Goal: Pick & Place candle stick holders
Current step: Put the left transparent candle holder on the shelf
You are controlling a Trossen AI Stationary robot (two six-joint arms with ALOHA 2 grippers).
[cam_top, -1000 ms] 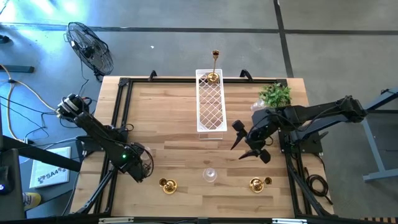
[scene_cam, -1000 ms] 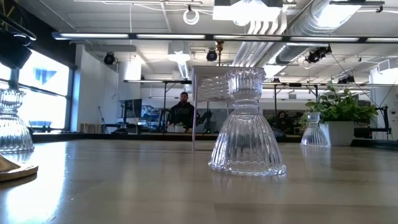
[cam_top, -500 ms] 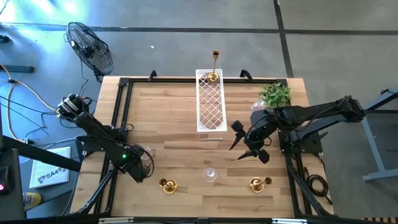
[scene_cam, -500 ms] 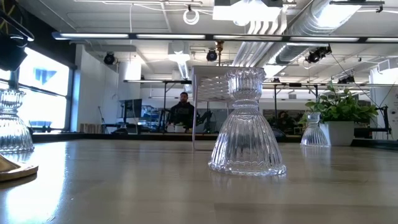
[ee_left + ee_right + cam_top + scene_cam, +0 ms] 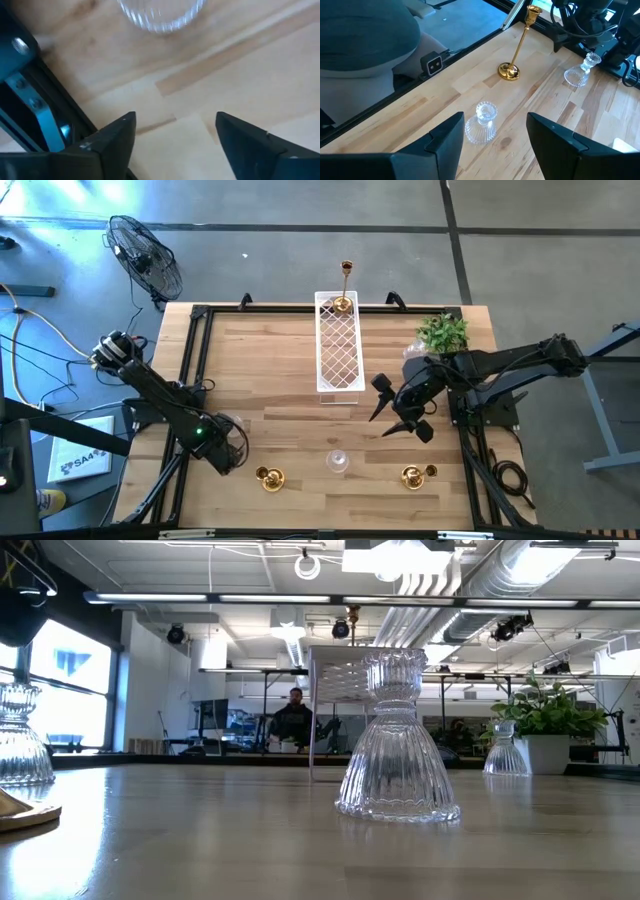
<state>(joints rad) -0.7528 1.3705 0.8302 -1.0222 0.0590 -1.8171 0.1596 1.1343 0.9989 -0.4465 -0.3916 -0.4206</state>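
Fingers of the left gripper (image 5: 175, 142) stand spread with bare wood between them and hold nothing; at the top of the left wrist frame stands the ribbed base of a clear glass holder (image 5: 159, 14), apart from both fingertips. In the high view this gripper (image 5: 232, 442) sits at the lower left of the table (image 5: 280, 380). Fingers of the right gripper (image 5: 495, 137) are likewise spread and empty; it hangs right of centre in the high view (image 5: 395, 418). Before it in the right wrist view stand a second glass holder (image 5: 481, 122), beyond it a tall gold holder (image 5: 516, 47) with slim stem and round base, and the first glass holder (image 5: 580, 72) at upper right. In the high view, two gold holders (image 5: 268, 477) (image 5: 412, 475) stand along the lower edge. A white lattice tray (image 5: 338, 345) lies at top centre with another tall gold holder (image 5: 345, 288) at its upper end. A green plant (image 5: 443, 332) stands at upper right.
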